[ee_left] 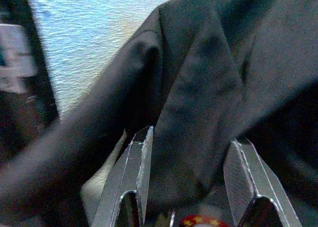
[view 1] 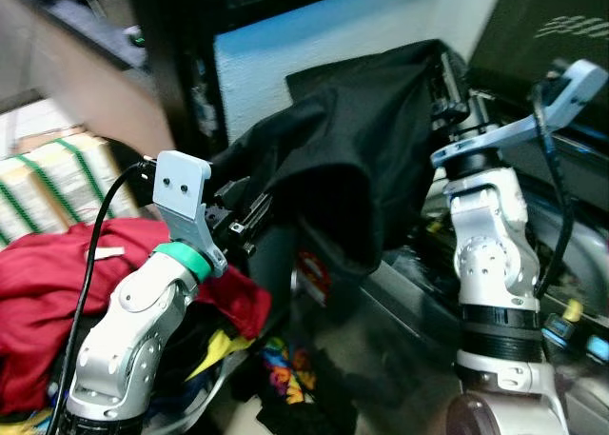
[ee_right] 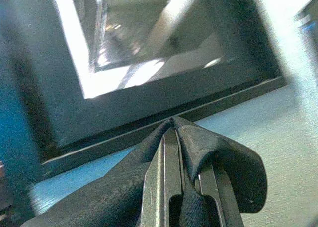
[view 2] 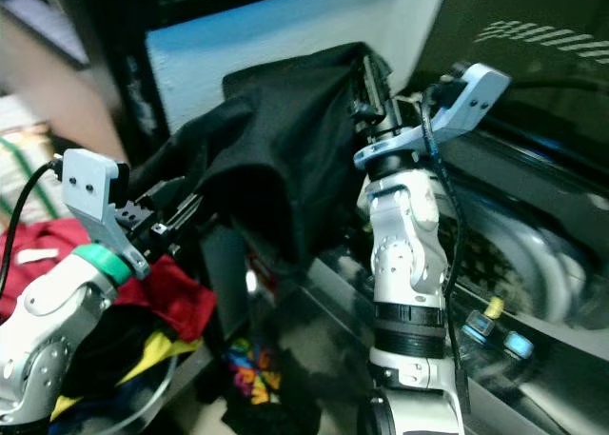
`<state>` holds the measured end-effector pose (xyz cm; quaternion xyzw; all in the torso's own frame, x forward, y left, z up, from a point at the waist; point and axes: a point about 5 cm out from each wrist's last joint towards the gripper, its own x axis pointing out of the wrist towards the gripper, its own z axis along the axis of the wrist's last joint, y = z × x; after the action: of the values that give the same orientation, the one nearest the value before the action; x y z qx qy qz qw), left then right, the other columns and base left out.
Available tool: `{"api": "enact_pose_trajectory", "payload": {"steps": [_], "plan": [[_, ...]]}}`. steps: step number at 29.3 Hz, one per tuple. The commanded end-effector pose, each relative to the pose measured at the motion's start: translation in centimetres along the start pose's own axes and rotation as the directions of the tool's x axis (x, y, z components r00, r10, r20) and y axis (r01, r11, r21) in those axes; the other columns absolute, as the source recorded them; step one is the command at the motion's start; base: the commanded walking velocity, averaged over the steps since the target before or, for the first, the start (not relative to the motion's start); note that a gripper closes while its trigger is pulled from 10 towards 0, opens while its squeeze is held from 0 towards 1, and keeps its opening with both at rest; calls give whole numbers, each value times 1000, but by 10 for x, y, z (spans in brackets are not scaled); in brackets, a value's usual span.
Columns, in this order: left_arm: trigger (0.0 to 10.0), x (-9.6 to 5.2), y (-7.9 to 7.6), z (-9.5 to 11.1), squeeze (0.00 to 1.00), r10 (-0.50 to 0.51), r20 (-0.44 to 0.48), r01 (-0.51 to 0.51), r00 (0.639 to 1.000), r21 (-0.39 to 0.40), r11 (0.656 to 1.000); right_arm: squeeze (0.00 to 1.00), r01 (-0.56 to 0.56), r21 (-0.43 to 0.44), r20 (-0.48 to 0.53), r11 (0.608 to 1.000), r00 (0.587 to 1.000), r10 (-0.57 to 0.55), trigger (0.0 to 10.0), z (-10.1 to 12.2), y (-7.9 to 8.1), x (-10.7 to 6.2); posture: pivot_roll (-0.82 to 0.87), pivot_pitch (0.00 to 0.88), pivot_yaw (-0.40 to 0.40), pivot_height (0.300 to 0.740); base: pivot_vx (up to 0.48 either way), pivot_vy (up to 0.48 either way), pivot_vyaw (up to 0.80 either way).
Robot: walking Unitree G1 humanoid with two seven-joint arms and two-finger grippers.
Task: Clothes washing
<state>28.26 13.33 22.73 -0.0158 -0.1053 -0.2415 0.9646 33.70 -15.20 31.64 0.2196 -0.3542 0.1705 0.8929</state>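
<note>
A garment (view 1: 366, 159) hangs between both arms (laundry pile (view 1: 57, 292) lower left).

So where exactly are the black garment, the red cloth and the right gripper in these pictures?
black garment (view 1: 362, 159): left eye view, on its draped middle.
red cloth (view 1: 57, 302): left eye view, on the bunched heap.
right gripper (ee_right: 174, 137): right wrist view, at the fingertips pinching the black fabric.

A home laundry corner: a washer drum (view 2: 533, 254) stands beside a basket (view 1: 205, 397) heaped with mixed clothes (view 1: 57, 283).
</note>
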Motion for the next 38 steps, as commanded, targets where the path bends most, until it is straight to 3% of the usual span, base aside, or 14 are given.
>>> {"api": "enact_pose_trajectory", "payload": {"steps": [1, 6, 7, 11, 12, 15, 38], "plan": [[10000, -1, 3, -4, 0, 23, -16, -23, 1000, 7, 1000, 0, 18, -17, 10, 1000, 1000, -18, 10000, 1, -2, 0, 130, 19, 60, 740, 0, 0, -800], [10000, 0, 8, -2, 0, 50, -6, -50, 999, 19, 999, 0, 19, -63, -8, 998, 1000, -20, 10000, 0, -3, 0, 129, 17, 61, 740, 0, 0, -800], [10000, 1, 16, 2, 0, 95, 6, -95, 995, 26, 995, 0, 20, -110, -37, 994, 999, -24, 10000, -3, -2, -1, 129, 9, 60, 740, 0, 0, -800], [10000, 1, 21, 3, 0, 129, 10, -129, 992, 17, 991, 0, 24, -145, -54, 989, 998, -32, 10000, -5, -3, 0, 129, 9, 60, 740, 0, 0, -800], [10000, 1, 31, 7, 0, 189, 30, -189, 982, 27, 982, 0, 39, -173, -60, 984, 997, -50, 10000, -7, -5, 1, 128, 0, 57, 740, 0, 0, -800], [10000, 0, 36, 9, 0, 226, 44, -227, 973, 25, 974, 0, 42, -194, -63, 980, 996, -56, 10000, -8, -5, 2, 128, 0, 54, 740, 0, 0, -800], [10000, -3, 32, 8, 0, 269, 63, -269, 961, -15, 963, 0, -11, -202, -110, 979, 994, -11, 10000, -17, 7, 7, 129, 4, 27, 740, 0, 0, -800]]}}
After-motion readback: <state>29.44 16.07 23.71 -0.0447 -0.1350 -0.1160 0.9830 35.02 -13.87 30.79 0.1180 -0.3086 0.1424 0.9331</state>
